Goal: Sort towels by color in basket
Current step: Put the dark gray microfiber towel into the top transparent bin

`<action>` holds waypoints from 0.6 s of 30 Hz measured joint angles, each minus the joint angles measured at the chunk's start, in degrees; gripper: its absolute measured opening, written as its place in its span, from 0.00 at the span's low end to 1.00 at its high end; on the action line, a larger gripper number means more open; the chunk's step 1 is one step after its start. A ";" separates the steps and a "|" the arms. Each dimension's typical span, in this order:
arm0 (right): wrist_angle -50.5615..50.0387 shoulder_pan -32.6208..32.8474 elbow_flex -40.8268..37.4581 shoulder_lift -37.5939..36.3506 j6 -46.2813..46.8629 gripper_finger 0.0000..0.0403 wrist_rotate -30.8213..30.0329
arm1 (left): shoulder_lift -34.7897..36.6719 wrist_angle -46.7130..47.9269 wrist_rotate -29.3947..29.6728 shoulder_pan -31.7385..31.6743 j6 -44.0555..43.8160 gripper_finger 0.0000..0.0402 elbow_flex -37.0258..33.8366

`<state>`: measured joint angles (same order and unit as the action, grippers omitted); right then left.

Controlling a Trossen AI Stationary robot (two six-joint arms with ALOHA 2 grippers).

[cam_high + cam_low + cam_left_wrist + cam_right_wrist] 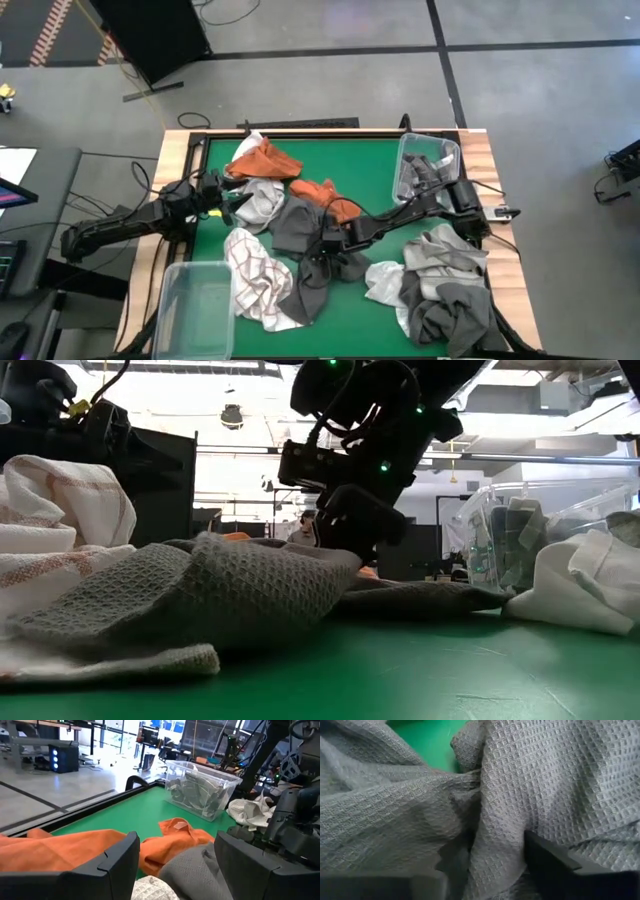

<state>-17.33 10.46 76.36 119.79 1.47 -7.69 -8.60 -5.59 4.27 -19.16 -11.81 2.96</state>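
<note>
Closest to the lens, grey waffle-weave cloth (pixel 545 785) filled the right wrist view, a fold bunched between the right gripper (pixel 325 250) fingers (pixel 555 862) — jaws part-closed round that fold, pinch not yet firm by my read. Likely it was down there to lift one dark towel off the heap.

Green felt table top (pixel 370 185) carried the rest, big to small:
- mixed white-and-grey towel pile (pixel 440 290) at the near right corner, unsorted
- empty clear plastic bin (pixel 195 305) near left, presumably for another colour
- clear plastic bin with grey cloths inside (pixel 425 165) far right, so greys go there
- white check-lined towel (pixel 255 280) beside the empty bin
- rust-orange towel (pixel 265 160) far centre, a smaller orange cloth (pixel 330 195) just beside the grey one

Left gripper (pixel 222 195) hovered near the orange towel, fingers (pixel 107 867) part open, holding nothing — waiting.
</note>
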 joint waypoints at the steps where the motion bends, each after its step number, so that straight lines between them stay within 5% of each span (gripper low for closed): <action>1: -0.12 0.21 0.00 0.06 -0.04 0.47 0.09 | 0.01 -0.04 0.00 0.00 0.00 0.61 0.02; 8: -1.37 2.04 -0.13 -1.18 -1.94 0.08 -0.76 | 0.00 -0.32 0.00 0.00 -0.02 0.61 0.08; 13: -4.33 4.36 -0.68 -5.54 -2.85 0.07 -3.31 | 0.02 -2.09 0.00 0.00 -0.44 0.61 0.13; 18: -6.61 7.37 -0.46 -14.98 -3.67 0.07 -12.82 | 0.02 -1.43 0.00 0.00 -1.18 0.61 0.13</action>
<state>-23.94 17.83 75.90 104.81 -2.20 -20.51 -8.58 -7.02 4.27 -19.16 -12.99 3.09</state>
